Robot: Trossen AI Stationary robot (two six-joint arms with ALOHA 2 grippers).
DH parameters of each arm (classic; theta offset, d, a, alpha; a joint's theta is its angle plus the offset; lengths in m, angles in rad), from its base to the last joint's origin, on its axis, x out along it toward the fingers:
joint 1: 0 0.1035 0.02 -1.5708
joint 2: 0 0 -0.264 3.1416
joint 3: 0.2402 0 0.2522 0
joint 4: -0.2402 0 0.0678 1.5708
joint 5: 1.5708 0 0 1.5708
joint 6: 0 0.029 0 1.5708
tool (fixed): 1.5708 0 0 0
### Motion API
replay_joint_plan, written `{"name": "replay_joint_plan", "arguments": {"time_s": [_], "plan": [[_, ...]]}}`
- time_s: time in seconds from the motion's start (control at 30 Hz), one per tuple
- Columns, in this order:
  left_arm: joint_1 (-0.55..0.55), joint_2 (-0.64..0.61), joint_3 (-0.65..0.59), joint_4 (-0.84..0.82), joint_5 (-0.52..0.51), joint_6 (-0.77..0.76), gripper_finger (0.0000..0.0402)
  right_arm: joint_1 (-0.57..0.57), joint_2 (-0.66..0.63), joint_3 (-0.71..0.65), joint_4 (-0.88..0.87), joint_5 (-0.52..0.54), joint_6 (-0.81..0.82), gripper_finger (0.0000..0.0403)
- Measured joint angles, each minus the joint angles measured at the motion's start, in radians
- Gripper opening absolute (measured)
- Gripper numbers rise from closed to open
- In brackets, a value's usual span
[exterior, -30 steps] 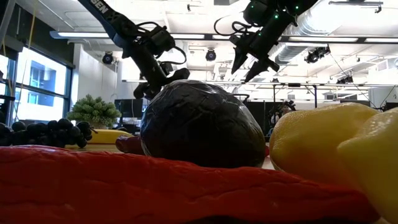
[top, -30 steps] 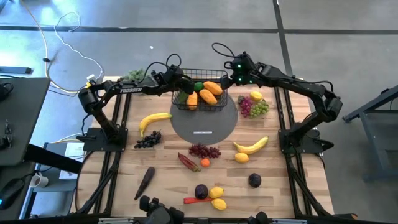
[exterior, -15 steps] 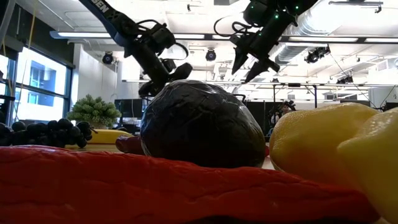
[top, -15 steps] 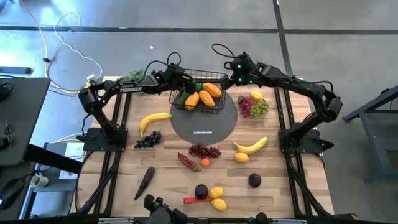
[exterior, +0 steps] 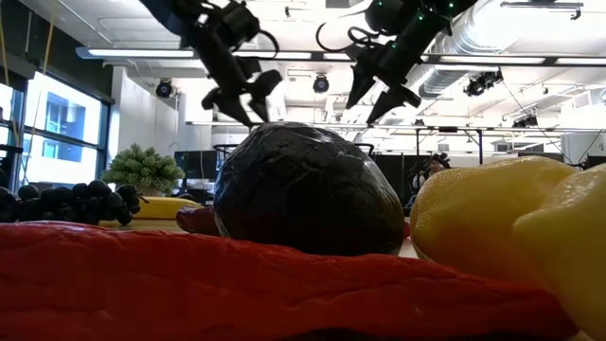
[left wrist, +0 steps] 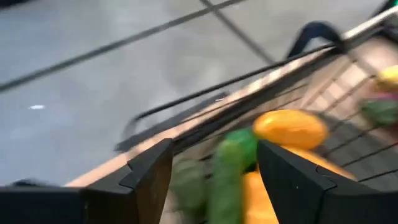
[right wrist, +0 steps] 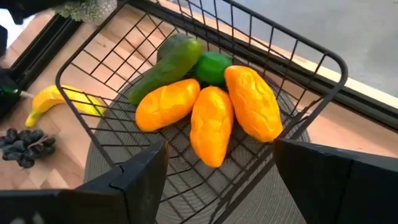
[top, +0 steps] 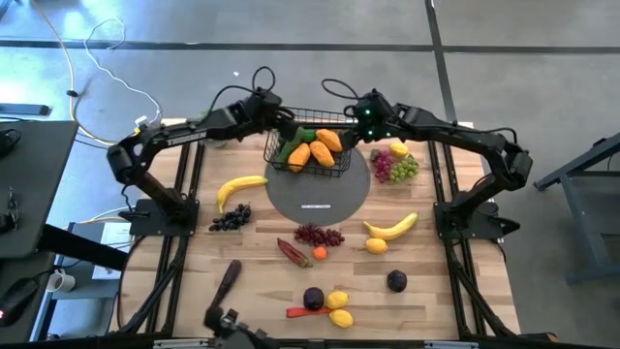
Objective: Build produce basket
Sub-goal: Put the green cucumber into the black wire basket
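High view: wooden table (top: 262, 254) on grey concrete floor (top: 291, 39); both pincers, left (top: 279, 118) and right (top: 360, 124), spread empty over basket (top: 312, 147).

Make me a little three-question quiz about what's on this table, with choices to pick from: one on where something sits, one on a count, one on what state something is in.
1. Where does the basket stand?
A. on the grey disc, at its far edge
B. on bare wood at the near edge of the table
C. on the floor

2. How many orange fruits lie in the basket?
A. one
B. three
C. six

3. How are the fingers of the right gripper?
A. clamped on a banana
B. apart, holding nothing
C. shut on the basket rim

Answers: 1 A, the high view shows the basket's base over the disc's far edge. 2 B, the right wrist view shows three side by side next to the cucumber. 3 B, that view shows only open space between the two fingers above the basket.
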Motion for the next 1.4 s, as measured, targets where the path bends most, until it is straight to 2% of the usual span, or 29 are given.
{"name": "replay_joint_plan", "arguments": {"time_s": [0.2, 0.43, 1.0, 1.4], "plan": [[0.0, -0.062, 0.0, -0.212, -0.164, 0.01, 0.0216, 0.007, 0.0, 0.0, 0.0, 0.0, -0.001, 0.0271], [-0.008, -0.055, 0.0, -0.409, -0.189, -0.057, 0.0216, 0.006, 0.0, 0.0, 0.0, 0.0, -0.001, 0.0271], [-0.062, 0.042, -0.001, -0.432, -0.165, -0.104, 0.0216, 0.006, 0.0, 0.0, 0.0, 0.001, -0.026, 0.0271], [-0.098, 0.045, -0.001, -0.43, -0.123, -0.128, 0.0216, 0.006, 0.0, 0.0, 0.0, 0.001, -0.035, 0.0271]]}}
